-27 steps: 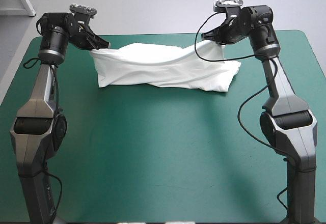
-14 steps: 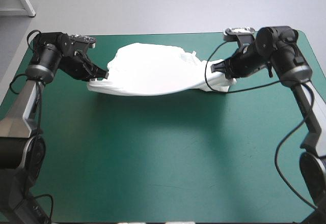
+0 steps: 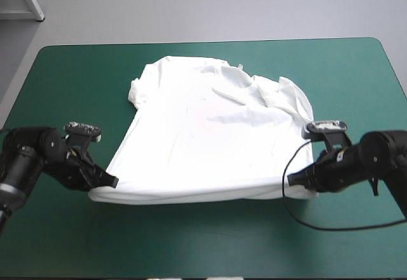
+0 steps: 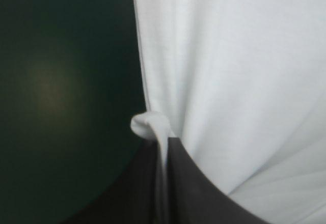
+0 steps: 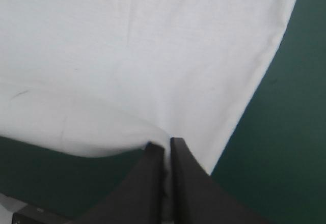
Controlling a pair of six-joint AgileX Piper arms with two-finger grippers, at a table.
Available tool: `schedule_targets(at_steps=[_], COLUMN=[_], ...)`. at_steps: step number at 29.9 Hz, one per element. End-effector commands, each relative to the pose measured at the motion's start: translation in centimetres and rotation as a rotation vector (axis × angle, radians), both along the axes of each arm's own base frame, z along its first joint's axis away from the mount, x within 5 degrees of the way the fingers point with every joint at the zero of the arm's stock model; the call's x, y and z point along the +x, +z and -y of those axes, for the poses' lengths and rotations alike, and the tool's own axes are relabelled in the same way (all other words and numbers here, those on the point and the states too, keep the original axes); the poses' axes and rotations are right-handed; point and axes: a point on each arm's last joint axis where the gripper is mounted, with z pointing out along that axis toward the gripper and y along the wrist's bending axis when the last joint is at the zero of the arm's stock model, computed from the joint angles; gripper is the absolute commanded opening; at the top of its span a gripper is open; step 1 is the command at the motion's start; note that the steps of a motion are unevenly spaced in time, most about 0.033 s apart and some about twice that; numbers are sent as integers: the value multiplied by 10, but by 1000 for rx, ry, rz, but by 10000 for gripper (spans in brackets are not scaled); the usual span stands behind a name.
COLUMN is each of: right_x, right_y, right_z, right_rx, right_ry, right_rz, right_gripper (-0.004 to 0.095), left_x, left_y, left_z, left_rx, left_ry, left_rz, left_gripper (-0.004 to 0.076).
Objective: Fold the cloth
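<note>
Pinching hem corners: left gripper (image 3: 109, 181) and right gripper (image 3: 294, 180), fingers all but closed on fabric | T-shirt (image 3: 203, 133) spread nearly flat mid-table (image 3: 203, 248), collar toward table's far edge, hem toward its near edge | judged: laid out, no fold made yet, every fold left

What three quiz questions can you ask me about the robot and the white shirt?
1. True or false: the T-shirt lies in a crumpled heap.
2. Where do the left gripper and the right gripper hold the T-shirt? A: at the collar. B: at the two corners nearest the robot. C: at the sleeves.
3. What colour is the cover on the table?
Key: 1 false, it is spread out. 2 B. 3 teal-green.
</note>
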Motion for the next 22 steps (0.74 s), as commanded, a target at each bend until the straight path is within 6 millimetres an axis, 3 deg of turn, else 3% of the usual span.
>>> schedule_targets(at_steps=[1, 7, 14, 19, 22], right_x=[-28, -52, -76, -80, -79], right_y=[-7, -28, -46, -52, -53], right_z=[6, 9, 6, 8, 9], right_rx=[20, 36, 132, 107, 91], right_ry=[-9, -8, -5, 33, 37], right_rz=[37, 3, -43, -40, -34], right_gripper=[-11, -8, -7, -4, 104], left_x=[-32, -57, -66, -67, -67], left_y=[-7, -13, -6, -5, -5], left_z=[-3, -5, -6, -7, -8], left_rx=[9, 3, -2, 19, 34], left_ry=[5, 24, 27, 0, -23], left_rz=[-45, -25, 27, 35, 38], left_gripper=[19, 19, 19, 20, 52])
